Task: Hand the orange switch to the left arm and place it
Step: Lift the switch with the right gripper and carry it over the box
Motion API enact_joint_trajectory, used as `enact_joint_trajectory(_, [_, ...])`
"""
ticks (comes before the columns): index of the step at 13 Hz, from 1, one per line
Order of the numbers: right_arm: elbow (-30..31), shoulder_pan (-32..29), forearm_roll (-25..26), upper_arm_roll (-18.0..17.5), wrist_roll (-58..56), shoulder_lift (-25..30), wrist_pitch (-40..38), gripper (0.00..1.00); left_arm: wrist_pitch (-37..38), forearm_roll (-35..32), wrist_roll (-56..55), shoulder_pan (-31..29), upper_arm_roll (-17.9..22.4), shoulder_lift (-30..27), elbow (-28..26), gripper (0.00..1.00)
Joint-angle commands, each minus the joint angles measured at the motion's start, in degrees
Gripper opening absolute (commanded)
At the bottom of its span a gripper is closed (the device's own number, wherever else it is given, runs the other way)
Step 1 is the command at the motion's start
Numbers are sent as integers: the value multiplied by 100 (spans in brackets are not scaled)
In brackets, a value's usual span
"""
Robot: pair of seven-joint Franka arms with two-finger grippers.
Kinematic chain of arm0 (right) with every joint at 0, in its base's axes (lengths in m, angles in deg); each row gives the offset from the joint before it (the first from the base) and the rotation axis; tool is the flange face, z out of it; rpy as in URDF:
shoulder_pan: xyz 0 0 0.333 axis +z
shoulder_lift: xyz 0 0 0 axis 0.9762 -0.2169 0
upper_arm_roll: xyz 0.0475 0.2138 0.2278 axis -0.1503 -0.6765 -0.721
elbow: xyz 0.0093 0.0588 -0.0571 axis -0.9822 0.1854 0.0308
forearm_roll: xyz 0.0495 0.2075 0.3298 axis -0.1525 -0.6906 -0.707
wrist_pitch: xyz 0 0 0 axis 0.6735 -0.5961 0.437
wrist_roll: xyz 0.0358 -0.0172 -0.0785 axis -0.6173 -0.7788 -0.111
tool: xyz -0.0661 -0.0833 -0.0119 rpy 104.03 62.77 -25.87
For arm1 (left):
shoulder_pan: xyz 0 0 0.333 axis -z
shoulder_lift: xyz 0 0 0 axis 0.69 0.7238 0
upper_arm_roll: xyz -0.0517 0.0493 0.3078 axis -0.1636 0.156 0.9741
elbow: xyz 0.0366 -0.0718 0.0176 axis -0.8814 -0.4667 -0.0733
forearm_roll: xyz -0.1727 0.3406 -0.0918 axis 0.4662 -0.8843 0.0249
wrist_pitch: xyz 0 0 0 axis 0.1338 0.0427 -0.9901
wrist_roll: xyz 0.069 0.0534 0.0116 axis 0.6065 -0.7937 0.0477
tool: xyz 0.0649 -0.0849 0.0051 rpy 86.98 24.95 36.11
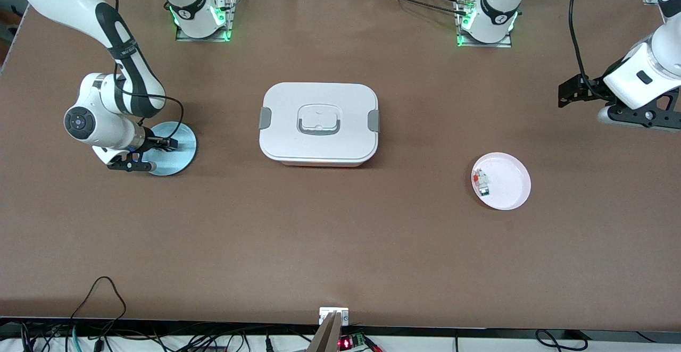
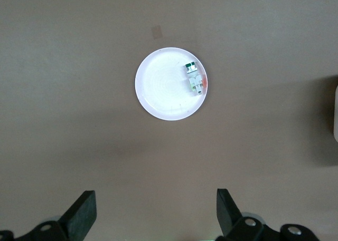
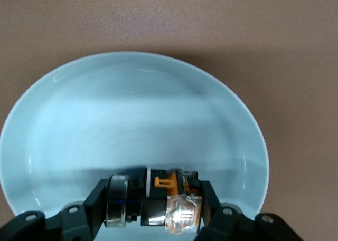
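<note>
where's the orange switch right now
The orange switch sits between the right gripper's fingers, low in the blue plate at the right arm's end of the table, clear of the box.

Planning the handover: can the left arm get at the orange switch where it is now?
Probably not. The orange switch sits in the blue plate, between the right gripper's fingers, with the box between it and the open left gripper.
</note>
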Motion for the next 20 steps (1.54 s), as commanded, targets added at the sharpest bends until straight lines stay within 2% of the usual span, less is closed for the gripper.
enact_joint_trajectory(1, [48,-4,31,-46,-42,59,25,17,43,20,-23,14,11,-80,-38,100])
enact_joint_trajectory(5, [-285,14,22,-247,-504,295,-158,11,43,20,-23,15,3,-80,-47,100])
enact_joint_trajectory(10, [-1961,14,-277,-756,-1902,331,-1826,11,43,20,-15,23,3,-80,-47,100])
enact_joint_trajectory(13, [-2771,49,-286,-1318,-2116,331,-2408,8,43,20,-15,14,2,-80,-47,100])
enact_joint_trajectory(14, [-2965,162,-286,-1451,-2116,331,-2584,8,43,20,-15,14,11,-80,-47,100])
enact_joint_trajectory(17, [-3510,873,-320,-1487,-2142,331,-2770,7,43,20,-15,14,3,-80,-47,100])
enact_joint_trajectory(20, [-3731,1462,-1285,-1478,-2544,322,-2683,5,43,20,-6,14,11,-80,-47,100])
